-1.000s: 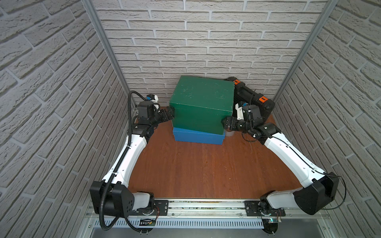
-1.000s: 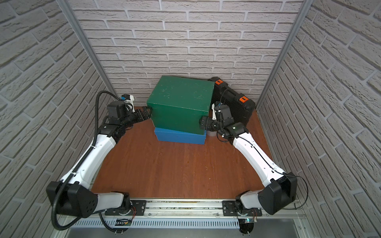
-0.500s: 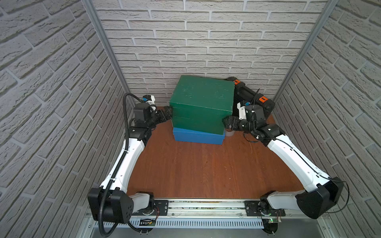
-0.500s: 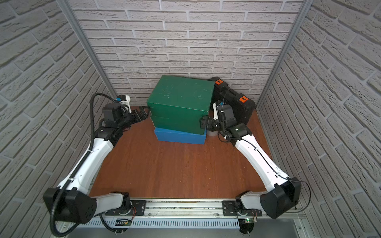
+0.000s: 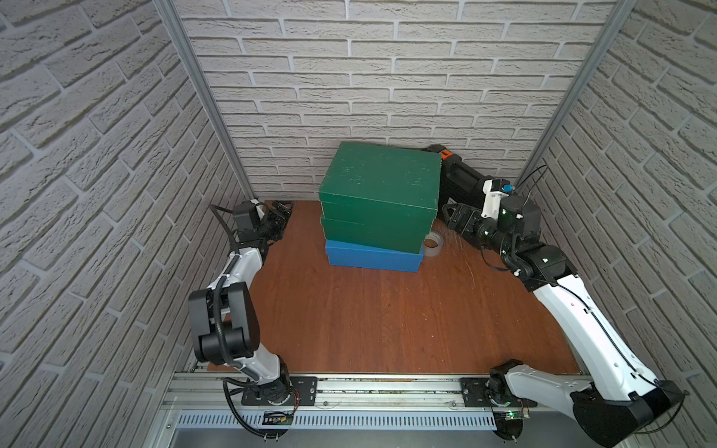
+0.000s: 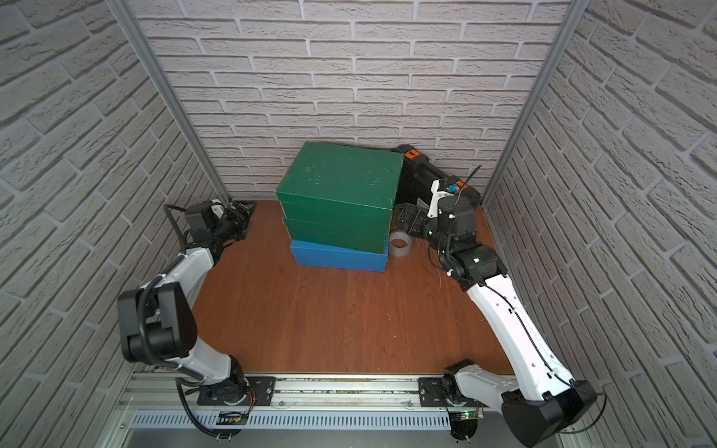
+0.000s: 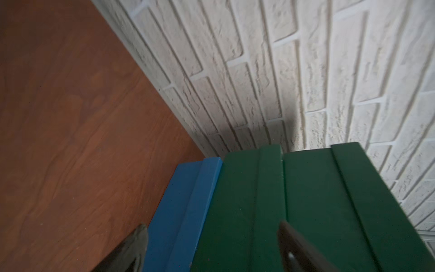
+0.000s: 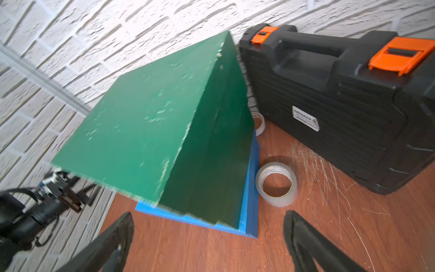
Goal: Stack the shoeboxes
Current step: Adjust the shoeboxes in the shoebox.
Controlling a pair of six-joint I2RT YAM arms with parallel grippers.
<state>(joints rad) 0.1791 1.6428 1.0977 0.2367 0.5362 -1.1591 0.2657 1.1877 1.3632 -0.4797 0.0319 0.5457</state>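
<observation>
The three shoeboxes stand in one stack by the back wall. The blue shoebox [image 5: 372, 259] [image 6: 337, 259] is at the bottom, a dark green one [image 5: 372, 233] sits on it, and a second green one with a scuffed lid [image 5: 380, 174] [image 8: 141, 124] is on top. My left gripper [image 5: 285, 209] [image 7: 211, 226] is open and empty, clear of the stack's left side, near the back-left corner. To the right of the stack my right gripper [image 5: 448, 215] [image 8: 209, 213] is also open, with only bare table between its fingers.
A black tool case with orange latches [image 5: 461, 180] [image 8: 341, 94] leans at the back right, close behind my right gripper. A clear tape roll [image 5: 431, 245] [image 8: 276, 183] lies at the stack's right foot, and another roll [image 8: 259, 122] lies behind it. Brick walls close three sides.
My left gripper has drawn back from the stack's left side toward the back-left corner. The right gripper has pulled a little to the right, off the stack. The boxes have stayed put.
</observation>
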